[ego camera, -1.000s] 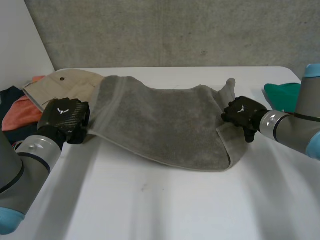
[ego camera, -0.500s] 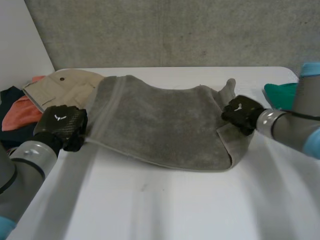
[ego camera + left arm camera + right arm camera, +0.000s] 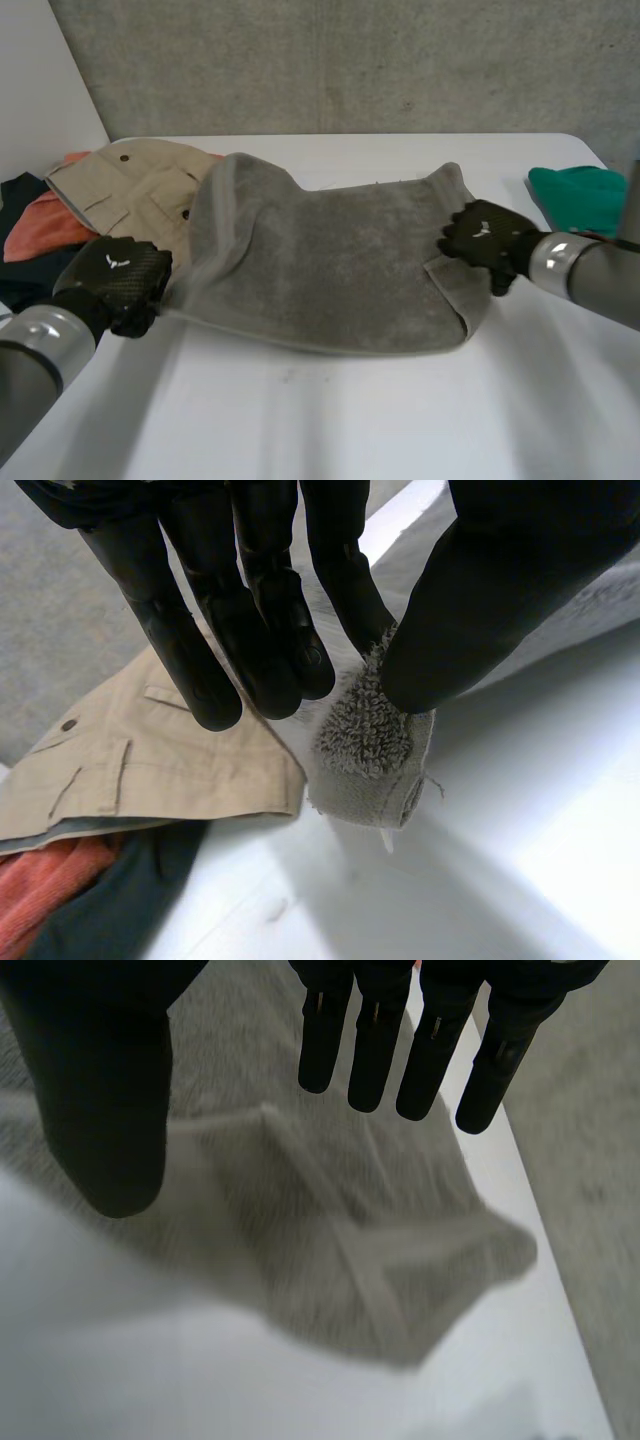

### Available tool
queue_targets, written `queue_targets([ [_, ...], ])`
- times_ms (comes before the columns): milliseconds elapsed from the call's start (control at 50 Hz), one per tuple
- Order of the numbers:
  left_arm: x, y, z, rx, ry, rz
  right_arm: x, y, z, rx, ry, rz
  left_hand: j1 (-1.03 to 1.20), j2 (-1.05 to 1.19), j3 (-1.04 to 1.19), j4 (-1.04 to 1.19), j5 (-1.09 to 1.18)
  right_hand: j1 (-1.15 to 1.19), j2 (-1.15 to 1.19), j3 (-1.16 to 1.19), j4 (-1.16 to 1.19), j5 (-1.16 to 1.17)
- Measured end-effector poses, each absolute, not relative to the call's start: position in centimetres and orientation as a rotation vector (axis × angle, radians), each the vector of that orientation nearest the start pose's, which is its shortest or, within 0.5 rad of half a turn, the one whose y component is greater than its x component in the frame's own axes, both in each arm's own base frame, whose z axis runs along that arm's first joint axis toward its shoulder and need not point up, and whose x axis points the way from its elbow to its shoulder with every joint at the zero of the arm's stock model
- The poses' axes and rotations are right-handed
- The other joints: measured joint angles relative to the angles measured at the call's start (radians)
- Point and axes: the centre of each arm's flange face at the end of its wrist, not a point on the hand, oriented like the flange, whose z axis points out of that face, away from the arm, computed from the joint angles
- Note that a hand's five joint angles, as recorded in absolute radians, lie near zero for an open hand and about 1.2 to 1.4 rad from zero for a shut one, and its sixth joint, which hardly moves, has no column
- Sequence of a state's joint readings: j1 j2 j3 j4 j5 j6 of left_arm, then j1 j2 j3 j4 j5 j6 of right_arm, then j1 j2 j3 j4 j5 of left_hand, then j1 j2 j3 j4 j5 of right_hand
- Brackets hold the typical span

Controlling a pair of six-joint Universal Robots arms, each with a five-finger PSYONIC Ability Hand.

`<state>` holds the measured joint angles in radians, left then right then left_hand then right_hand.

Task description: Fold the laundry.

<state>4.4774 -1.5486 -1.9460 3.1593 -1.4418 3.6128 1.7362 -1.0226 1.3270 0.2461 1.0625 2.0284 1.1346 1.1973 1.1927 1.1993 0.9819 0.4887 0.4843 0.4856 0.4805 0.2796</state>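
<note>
The near half of the white table [image 3: 320, 420] lies bare in front of the cloth, the widest open room. At its near left the left hand [image 3: 122, 282] has drawn nearer and lower than a second ago. It bears a small white emblem on its back. In its wrist view its fingers [image 3: 270, 630] and thumb pinch the near left corner of the grey towel [image 3: 330, 255], and the looped pile bunches between them.

The towel spreads across the middle of the table, its near hem running in a shallow curve from one hand to the other. Its left side has been dragged along with the hand.

The right hand [image 3: 487, 240], with the same emblem, sits at the towel's right edge. Its fingers [image 3: 375, 1040] hang straight, the thumb well apart, nothing held, over a folded-back flap.

Farther off, the towel's far right corner lies flatter than before. Its far left corner now overlaps the khaki garment [image 3: 125, 185]. Beside that, at the table's left edge, lie an orange cloth [image 3: 40, 228] and a dark cloth [image 3: 18, 190]. A green cloth [image 3: 578, 195] sits near the right edge, apart from the towel. Bare table runs behind to the grey wall [image 3: 350, 60].
</note>
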Motion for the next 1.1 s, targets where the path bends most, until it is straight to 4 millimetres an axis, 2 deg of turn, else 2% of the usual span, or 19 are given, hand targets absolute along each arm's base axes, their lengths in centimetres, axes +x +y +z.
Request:
queue_targets([
  [80, -19.9, -22.3, 21.0, 0.943, 2.326, -1.791, 25.7, -32.6, 16.9, -1.987, 1.825, -1.652, 0.0, 0.0, 0.0, 0.0, 0.0, 0.0, 0.0, 0.0, 0.0, -0.001],
  [180, -20.1, -22.8, 21.3, 0.924, 2.32, -1.801, 27.0, -33.7, 15.3, -2.068, 1.811, -1.581, 0.0, 0.0, 0.0, 0.0, 0.0, 0.0, 0.0, 0.0, 0.0, -0.001],
  [420, -20.7, -22.6, 21.9, 0.934, 2.313, -1.841, 27.2, -35.8, 12.9, -2.149, 1.852, -1.52, 0.0, 0.0, 0.0, 0.0, 0.0, 0.013, 0.01, 0.01, 0.01, 0.018],
  [480, -20.7, -22.6, 21.9, 0.936, 2.313, -1.842, 27.3, -36.2, 12.7, -2.154, 1.852, -1.542, 0.0, 0.0, 0.0, 0.0, 0.0, 0.114, 0.244, 0.237, 0.241, 0.26],
  [540, -20.7, -22.6, 21.8, 0.934, 2.314, -1.84, 27.2, -36.5, 12.8, -2.146, 1.854, -1.582, 0.0, 0.0, 0.0, 0.0, 0.0, 0.204, 0.56, 0.554, 0.56, 0.585],
  [580, -20.6, -22.6, 21.8, 0.932, 2.316, -1.837, 27.1, -36.7, 13.1, -2.13, 1.862, -1.613, 0.0, 0.0, 0.0, 0.0, 0.0, 0.204, 0.673, 0.675, 0.686, 0.713],
  [700, -20.4, -22.5, 21.8, 0.922, 2.32, -1.827, 25.8, -37.4, 15.5, -2.01, 1.912, -1.744, 0.0, 0.0, 0.0, 0.0, 0.0, 0.204, 0.689, 0.696, 0.712, 0.746],
  [740, -20.4, -22.5, 21.8, 0.921, 2.32, -1.827, 25.7, -37.4, 15.6, -2.001, 1.917, -1.751, 0.0, 0.0, 0.0, 0.0, 0.0, 0.204, 0.689, 0.696, 0.712, 0.746],
  [800, -20.3, -22.3, 21.8, 0.917, 2.319, -1.827, 24.3, -37.5, 16.2, -1.92, 1.966, -1.796, 0.0, 0.0, 0.0, 0.0, 0.0, 0.204, 0.689, 0.696, 0.712, 0.747],
  [840, -20.2, -22.3, 21.8, 0.915, 2.318, -1.828, 23.8, -37.5, 15.7, -1.907, 1.986, -1.789, 0.0, 0.0, 0.0, 0.0, 0.0, 0.205, 0.626, 0.626, 0.635, 0.665],
  [880, -20.2, -22.3, 21.8, 0.914, 2.318, -1.827, 23.5, -37.5, 15.1, -1.91, 1.998, -1.773, 0.0, 0.0, 0.0, 0.0, 0.0, 0.175, 0.31, 0.335, 0.342, 0.363],
  [980, -20.2, -22.4, 21.7, 0.916, 2.322, -1.822, 23.5, -37.6, 14.2, -1.926, 2.011, -1.736, 0.0, 0.0, 0.0, 0.0, 0.0, -0.071, -0.061, -0.052, -0.048, -0.041],
  [1040, -20.2, -22.3, 21.5, 0.919, 2.326, -1.818, 23.7, -37.6, 14.2, -1.911, 2.017, -1.727, 0.0, 0.0, 0.0, 0.0, 0.0, -0.15, -0.135, -0.146, -0.148, -0.139],
  [1100, -20.3, -22.3, 21.4, 0.923, 2.328, -1.816, 24.0, -37.5, 14.2, -1.88, 2.022, -1.717, 0.0, 0.0, 0.0, 0.0, 0.0, -0.151, -0.135, -0.153, -0.152, -0.146],
])
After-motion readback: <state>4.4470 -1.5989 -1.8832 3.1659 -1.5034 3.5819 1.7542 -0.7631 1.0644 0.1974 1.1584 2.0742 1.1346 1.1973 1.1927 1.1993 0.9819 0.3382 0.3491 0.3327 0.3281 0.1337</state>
